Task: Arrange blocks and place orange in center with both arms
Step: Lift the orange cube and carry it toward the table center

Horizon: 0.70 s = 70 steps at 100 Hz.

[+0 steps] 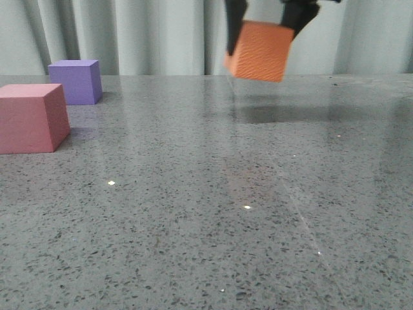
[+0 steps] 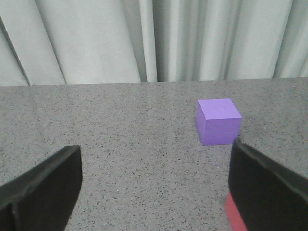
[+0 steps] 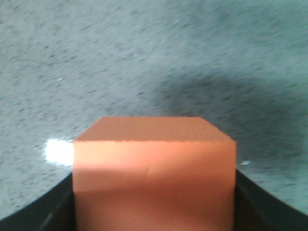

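Note:
The orange cube (image 1: 260,51) hangs tilted above the far middle of the table, held between the dark fingers of my right gripper (image 1: 266,32), which is shut on it; it fills the lower middle of the right wrist view (image 3: 154,178). On the left of the table rests the pink cube (image 1: 31,117), and the purple cube (image 1: 77,81) stands behind it. My left gripper (image 2: 154,192) is open with bare table between its fingers. The purple cube (image 2: 219,121) lies ahead of it, and a sliver of the pink cube (image 2: 234,216) shows beside one finger.
The grey speckled table (image 1: 206,219) spreads wide in front and to the right. Pale curtains (image 1: 142,32) hang behind its far edge. A dark shadow (image 1: 284,113) lies on the table under the raised cube.

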Tool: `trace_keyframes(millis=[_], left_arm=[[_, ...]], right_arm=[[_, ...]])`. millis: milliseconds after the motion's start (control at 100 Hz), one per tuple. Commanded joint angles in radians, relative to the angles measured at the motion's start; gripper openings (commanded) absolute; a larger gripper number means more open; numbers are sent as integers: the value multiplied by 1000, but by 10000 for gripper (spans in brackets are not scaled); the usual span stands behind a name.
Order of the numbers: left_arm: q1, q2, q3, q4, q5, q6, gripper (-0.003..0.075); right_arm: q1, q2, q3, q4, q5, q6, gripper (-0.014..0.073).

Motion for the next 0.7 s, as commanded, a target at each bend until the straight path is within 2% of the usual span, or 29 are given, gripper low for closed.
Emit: trace_keyframes(millis=[0, 220, 480, 690], left_arm=[[0, 5, -35, -10, -78, -7, 585], [0, 5, -35, -10, -74, -7, 585], [0, 5, -35, -10, -71, -7, 585], [0, 5, -35, -10, -71, -7, 585]], right_arm=[[27, -36, -35, -15, -14, 51, 190], [61, 17, -35, 0, -87, 148, 190], [62, 32, -35, 109, -144, 157, 190], [62, 34, -35, 111, -143, 157, 197]])
